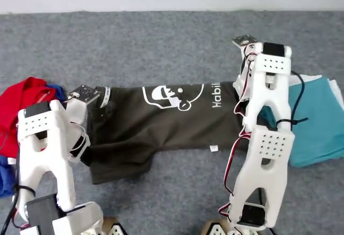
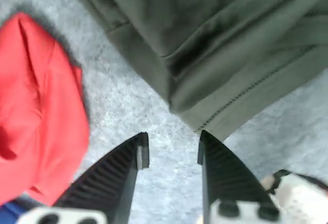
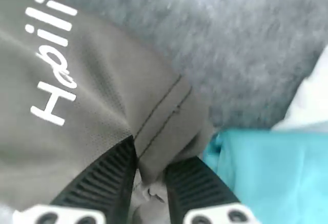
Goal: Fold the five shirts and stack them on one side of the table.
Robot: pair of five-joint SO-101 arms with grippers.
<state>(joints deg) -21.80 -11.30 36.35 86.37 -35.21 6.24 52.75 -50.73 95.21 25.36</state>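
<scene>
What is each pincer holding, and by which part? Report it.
The right pincer grips the dark olive shirt by its stitched edge, next to the teal shirt. The left pincer is open, holding nothing.

The left end effector (image 2: 171,144) is hovering over the grey felt-like surface (image 2: 123,106), its two black ribbed fingers (image 2: 118,172) standing apart with nothing between them. Just beyond the tips, the stitched hem of a dark olive cotton shirt (image 2: 215,44) is lying rumpled. A crumpled red shirt (image 2: 41,111) is lying nearby, with a sliver of blue cloth (image 2: 10,211) peeking out beside it.
</scene>
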